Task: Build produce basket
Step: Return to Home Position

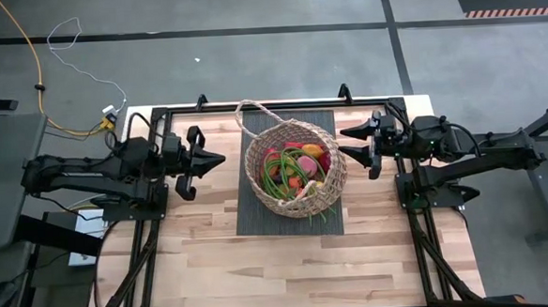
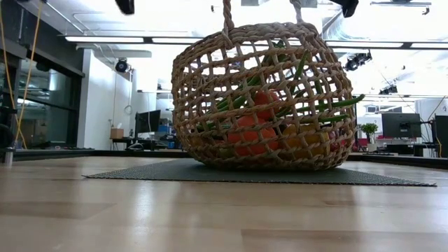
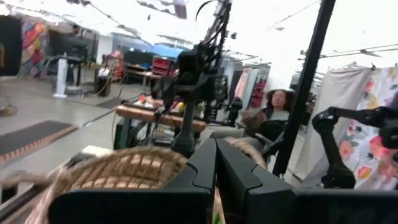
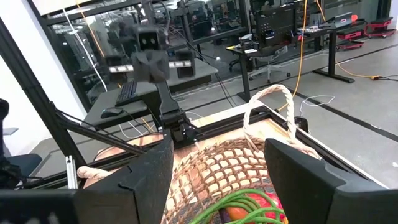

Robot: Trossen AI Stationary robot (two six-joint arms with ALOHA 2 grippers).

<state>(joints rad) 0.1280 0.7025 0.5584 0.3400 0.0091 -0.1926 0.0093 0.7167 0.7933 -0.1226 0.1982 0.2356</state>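
The tan wicker basket (image 1: pixel 293 167) stands by its base on a dark mat (image 1: pixel 259 220) at the table's middle. It holds the produce (image 1: pixel 295 166): long green bean stalks with red, orange, yellow and pink pieces, also seen through the weave in the low view (image 2: pixel 252 133). One loop handle (image 1: pixel 250 112) points to the far edge. My left gripper (image 1: pixel 220 159) hovers left of the basket, shut, and its wrist view (image 3: pixel 216 165) looks over the rim (image 3: pixel 124 168). My right gripper (image 1: pixel 356 149) hovers right of it, open, above the rim (image 4: pixel 217 162).
A black frame (image 1: pixel 271 105) runs along the table's far edge and down both sides by the arm bases. Bare wooden tabletop (image 1: pixel 289 265) lies between the mat and the near edge. People sit in the room beyond (image 3: pixel 277 106).
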